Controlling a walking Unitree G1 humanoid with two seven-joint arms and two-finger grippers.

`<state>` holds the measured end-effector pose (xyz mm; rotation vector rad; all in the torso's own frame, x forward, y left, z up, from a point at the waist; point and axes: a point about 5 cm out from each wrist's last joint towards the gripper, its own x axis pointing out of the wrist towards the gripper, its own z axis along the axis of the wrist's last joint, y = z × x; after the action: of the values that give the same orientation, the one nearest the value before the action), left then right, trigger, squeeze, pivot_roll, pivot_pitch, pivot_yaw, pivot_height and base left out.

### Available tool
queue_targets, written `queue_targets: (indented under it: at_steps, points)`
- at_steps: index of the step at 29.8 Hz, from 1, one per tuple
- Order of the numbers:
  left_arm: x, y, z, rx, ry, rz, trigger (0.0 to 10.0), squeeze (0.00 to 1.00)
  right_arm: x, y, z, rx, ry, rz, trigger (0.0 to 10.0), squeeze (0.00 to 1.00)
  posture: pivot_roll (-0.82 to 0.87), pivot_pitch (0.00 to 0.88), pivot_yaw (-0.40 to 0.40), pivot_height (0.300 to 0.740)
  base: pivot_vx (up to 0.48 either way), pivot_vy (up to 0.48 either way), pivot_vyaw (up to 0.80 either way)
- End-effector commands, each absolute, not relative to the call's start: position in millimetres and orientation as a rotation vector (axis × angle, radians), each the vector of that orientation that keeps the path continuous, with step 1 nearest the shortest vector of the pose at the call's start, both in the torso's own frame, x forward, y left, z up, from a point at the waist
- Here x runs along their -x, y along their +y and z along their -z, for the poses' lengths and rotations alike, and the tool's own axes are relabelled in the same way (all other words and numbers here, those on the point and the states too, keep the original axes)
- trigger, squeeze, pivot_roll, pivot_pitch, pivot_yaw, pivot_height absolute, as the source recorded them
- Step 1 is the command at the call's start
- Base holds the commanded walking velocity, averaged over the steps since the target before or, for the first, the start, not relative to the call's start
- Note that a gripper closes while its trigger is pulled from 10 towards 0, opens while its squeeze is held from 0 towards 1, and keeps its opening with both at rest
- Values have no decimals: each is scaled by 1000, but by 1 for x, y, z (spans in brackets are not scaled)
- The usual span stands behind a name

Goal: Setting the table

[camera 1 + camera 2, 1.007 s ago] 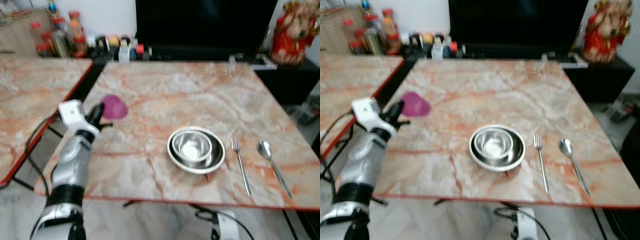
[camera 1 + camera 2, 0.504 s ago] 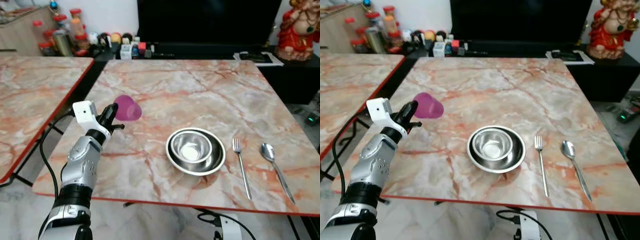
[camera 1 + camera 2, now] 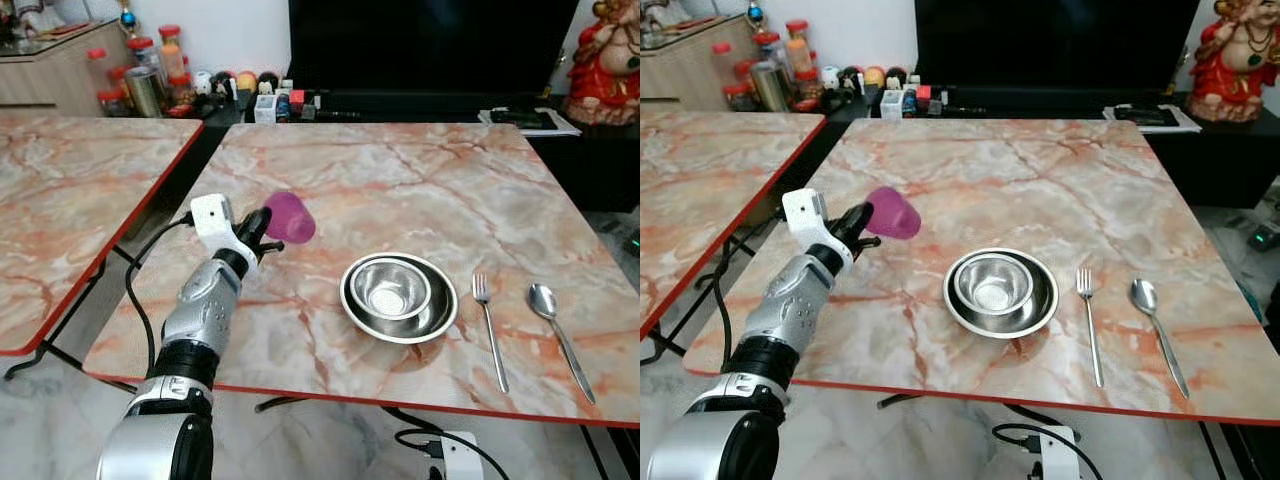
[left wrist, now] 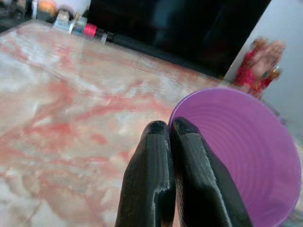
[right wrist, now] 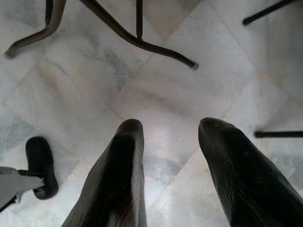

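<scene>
- A steel bowl nested in a second bowl, a fork and a spoon are already lying in place on the marble table.
- The left gripper is holding a purple cup above the table, left of the bowls; its fingers are pinching the rim.
- The cup is waiting to be set down.
- The right gripper is hanging over the floor, fingers spread and grasping nothing.

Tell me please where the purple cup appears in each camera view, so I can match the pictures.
Left eye view: purple cup left of centre, held by the left gripper.
Right eye view: left of centre, left of the steel bowls.
Left wrist view: beside the fingers.
Right wrist view: floor, no cup.
Shared landmark: red statue.
</scene>
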<state>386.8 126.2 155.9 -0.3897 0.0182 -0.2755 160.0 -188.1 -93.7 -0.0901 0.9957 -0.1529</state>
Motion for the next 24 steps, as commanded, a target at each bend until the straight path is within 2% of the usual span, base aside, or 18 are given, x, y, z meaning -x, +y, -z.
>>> queue_targets:
  at_steps: [1,6,24]
  points:
    - [-395,116,-167,349,36,285,10000,0,-158,-185,95,62,993,173,10000,0,-20,0,74,740,0,0,0]
    - [-402,107,-165,244,163,268,10000,0,-149,-186,98,46,1008,198,10000,0,-37,0,96,740,0,0,0]
    - [-403,92,-159,183,333,300,10000,0,-147,-189,98,37,1008,223,10000,0,-44,0,104,740,0,0,0]
